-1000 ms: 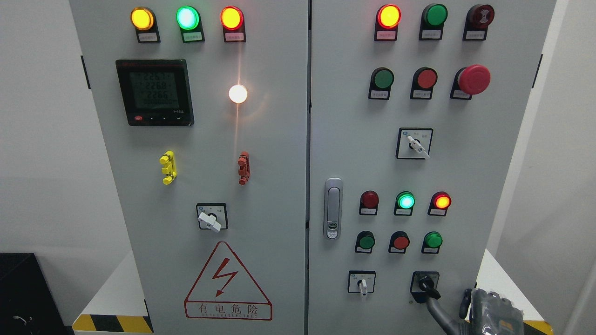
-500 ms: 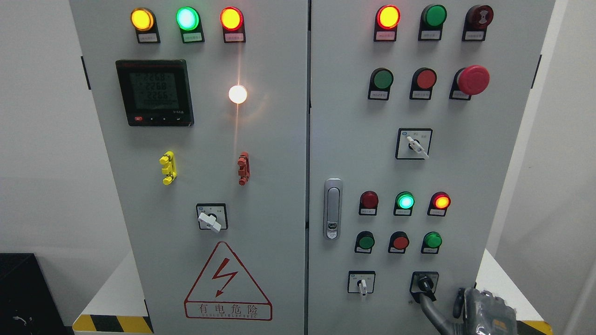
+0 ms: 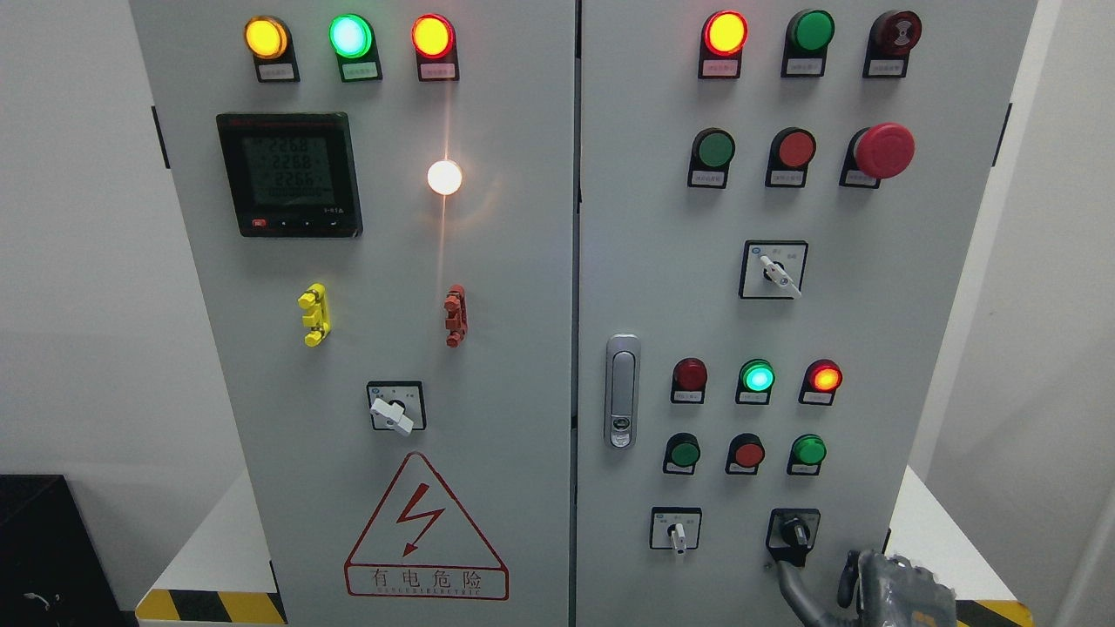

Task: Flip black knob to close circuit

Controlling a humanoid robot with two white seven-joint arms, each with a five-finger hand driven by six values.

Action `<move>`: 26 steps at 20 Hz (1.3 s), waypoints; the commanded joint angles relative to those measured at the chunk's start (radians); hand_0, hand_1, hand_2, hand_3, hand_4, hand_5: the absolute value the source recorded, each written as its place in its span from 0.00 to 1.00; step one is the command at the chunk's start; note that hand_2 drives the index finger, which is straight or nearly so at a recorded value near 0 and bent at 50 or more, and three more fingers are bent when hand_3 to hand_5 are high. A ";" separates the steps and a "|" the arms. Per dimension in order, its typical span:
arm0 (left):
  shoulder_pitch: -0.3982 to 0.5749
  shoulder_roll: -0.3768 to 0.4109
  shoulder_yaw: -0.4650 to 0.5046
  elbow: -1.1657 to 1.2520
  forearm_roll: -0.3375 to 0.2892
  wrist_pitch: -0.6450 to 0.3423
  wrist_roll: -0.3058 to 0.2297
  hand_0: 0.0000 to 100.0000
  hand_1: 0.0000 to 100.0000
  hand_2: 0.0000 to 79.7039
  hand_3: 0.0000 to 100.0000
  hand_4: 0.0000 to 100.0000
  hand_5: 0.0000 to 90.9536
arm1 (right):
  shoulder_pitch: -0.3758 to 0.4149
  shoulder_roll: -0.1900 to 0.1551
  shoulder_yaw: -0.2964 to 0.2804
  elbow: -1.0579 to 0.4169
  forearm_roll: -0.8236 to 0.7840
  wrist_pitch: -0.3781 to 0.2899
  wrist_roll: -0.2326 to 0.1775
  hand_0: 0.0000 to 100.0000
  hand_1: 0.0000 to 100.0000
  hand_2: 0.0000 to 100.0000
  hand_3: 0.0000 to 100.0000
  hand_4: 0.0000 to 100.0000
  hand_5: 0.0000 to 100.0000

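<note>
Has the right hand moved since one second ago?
Yes. The right hand has dropped lower and drifted left, away from the black knob on the cabinet door.

- Industrial electrical room or controls test lab, going by the gear.
- Grey two-door control cabinet (image 3: 488, 287) fills the view; latch handle (image 3: 622, 392) on the right door.
- Lit pilot lamps (image 3: 350, 37) in yellow, green and red, rows of push buttons (image 3: 747, 453), red mushroom emergency stop (image 3: 883, 150).
- Digital power meter (image 3: 289, 174) with a lit readout, rotary selector switches (image 3: 772, 270).
- High-voltage warning triangle (image 3: 425, 527) with Chinese text.
- Yellow-black hazard tape (image 3: 209, 605) on the plinth edge.
- Plain white walls (image 3: 78, 261), no domestic or office furnishing.
</note>
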 commanded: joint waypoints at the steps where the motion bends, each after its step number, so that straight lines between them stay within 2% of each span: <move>1: 0.021 0.000 0.000 -0.029 0.000 0.001 0.000 0.12 0.56 0.00 0.00 0.00 0.00 | 0.063 0.009 0.050 -0.086 -0.046 -0.002 0.003 0.00 0.06 0.79 0.98 0.90 1.00; 5: 0.021 0.000 0.000 -0.029 0.000 0.001 0.000 0.12 0.56 0.00 0.00 0.00 0.00 | 0.116 0.011 0.076 -0.134 -0.069 -0.002 -0.002 0.00 0.06 0.78 0.97 0.88 0.99; 7: 0.023 0.000 0.000 -0.029 0.000 0.001 0.000 0.12 0.56 0.00 0.00 0.00 0.00 | 0.134 0.011 0.079 -0.149 -0.098 -0.003 -0.023 0.00 0.06 0.77 0.97 0.88 0.99; 9: 0.023 0.000 0.000 -0.029 0.000 0.001 0.000 0.12 0.56 0.00 0.00 0.00 0.00 | 0.151 0.012 0.082 -0.172 -0.150 -0.025 -0.037 0.00 0.06 0.75 0.96 0.86 0.98; 12: 0.023 0.000 0.000 -0.029 0.000 0.001 0.000 0.12 0.56 0.00 0.00 0.00 0.00 | 0.195 0.015 0.087 -0.226 -0.264 -0.039 -0.037 0.00 0.08 0.70 0.93 0.84 0.94; 14: 0.023 0.000 0.000 -0.029 0.000 0.001 0.000 0.12 0.56 0.00 0.00 0.00 0.00 | 0.223 0.017 0.099 -0.258 -0.365 -0.039 -0.038 0.00 0.10 0.64 0.90 0.81 0.87; 15: 0.023 0.000 0.000 -0.029 0.000 0.001 0.000 0.12 0.56 0.00 0.00 0.00 0.00 | 0.235 0.023 0.101 -0.270 -0.414 -0.039 -0.038 0.00 0.10 0.61 0.86 0.78 0.83; 16: 0.023 0.000 0.000 -0.029 0.000 0.001 0.000 0.12 0.56 0.00 0.00 0.00 0.00 | 0.248 0.027 0.101 -0.280 -0.460 -0.042 -0.040 0.00 0.11 0.56 0.79 0.74 0.77; 17: 0.023 0.000 0.000 -0.029 0.000 0.001 0.000 0.12 0.56 0.00 0.00 0.00 0.00 | 0.257 0.028 0.101 -0.292 -0.506 -0.046 -0.042 0.00 0.11 0.55 0.78 0.73 0.75; 19: 0.023 0.000 0.000 -0.029 0.000 0.001 0.000 0.12 0.56 0.00 0.00 0.00 0.00 | 0.278 0.028 0.101 -0.309 -0.603 -0.063 -0.064 0.00 0.11 0.48 0.72 0.68 0.68; 21: 0.023 0.000 0.000 -0.029 0.000 0.001 0.000 0.12 0.56 0.00 0.00 0.00 0.00 | 0.295 0.028 0.101 -0.335 -0.693 -0.068 -0.081 0.00 0.11 0.46 0.70 0.65 0.65; 23: 0.023 0.000 0.000 -0.029 0.000 0.001 0.000 0.12 0.56 0.00 0.00 0.00 0.00 | 0.320 0.026 0.101 -0.367 -0.782 -0.071 -0.081 0.00 0.11 0.43 0.67 0.63 0.61; 25: 0.023 0.000 0.000 -0.029 0.000 0.001 0.000 0.12 0.56 0.00 0.00 0.00 0.00 | 0.341 0.026 0.104 -0.395 -0.876 -0.077 -0.081 0.00 0.11 0.38 0.58 0.57 0.53; 26: 0.023 0.000 0.000 -0.029 0.000 0.001 0.000 0.12 0.56 0.00 0.00 0.00 0.00 | 0.350 0.026 0.105 -0.405 -0.920 -0.078 -0.081 0.00 0.11 0.37 0.57 0.56 0.52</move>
